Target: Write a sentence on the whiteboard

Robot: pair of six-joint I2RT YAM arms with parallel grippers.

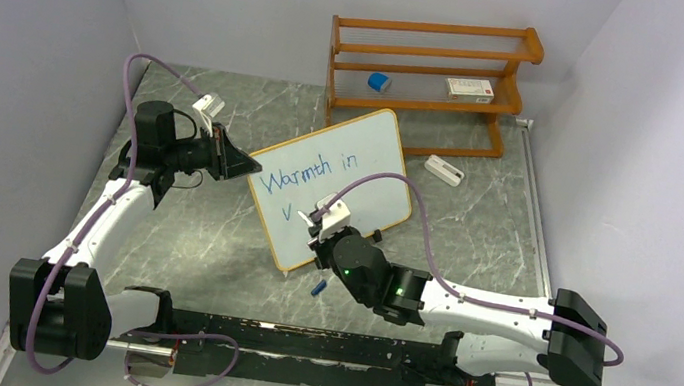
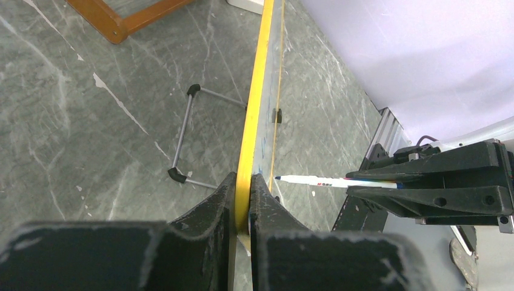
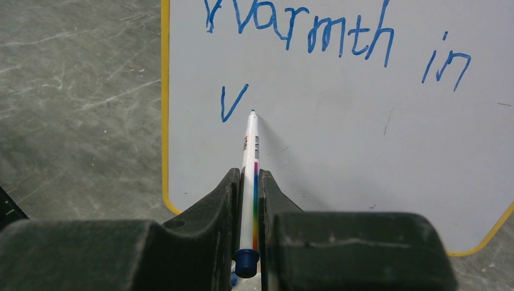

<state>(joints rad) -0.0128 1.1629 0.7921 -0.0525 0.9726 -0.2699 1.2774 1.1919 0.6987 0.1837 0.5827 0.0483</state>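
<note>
The whiteboard (image 1: 363,161) stands tilted on the marble table, yellow-framed, propped on a wire stand (image 2: 182,139). Blue handwriting, the sentence (image 3: 315,30), reads "Warmth in" with a lone "v" (image 3: 232,102) started on the second line. My left gripper (image 2: 243,182) is shut on the board's yellow edge (image 2: 257,91) at its left side. My right gripper (image 3: 250,182) is shut on a white marker (image 3: 250,151) with a rainbow stripe. Its tip hovers at the board just right of the "v"; in the left wrist view the marker (image 2: 321,180) points at the board face, a small gap showing.
An orange wooden shelf rack (image 1: 431,69) stands behind the board, holding a blue object (image 1: 379,82) and a white box (image 1: 470,90). A white eraser (image 1: 443,171) lies on the table to the board's right. A blue cap (image 1: 318,287) lies near the board's lower corner.
</note>
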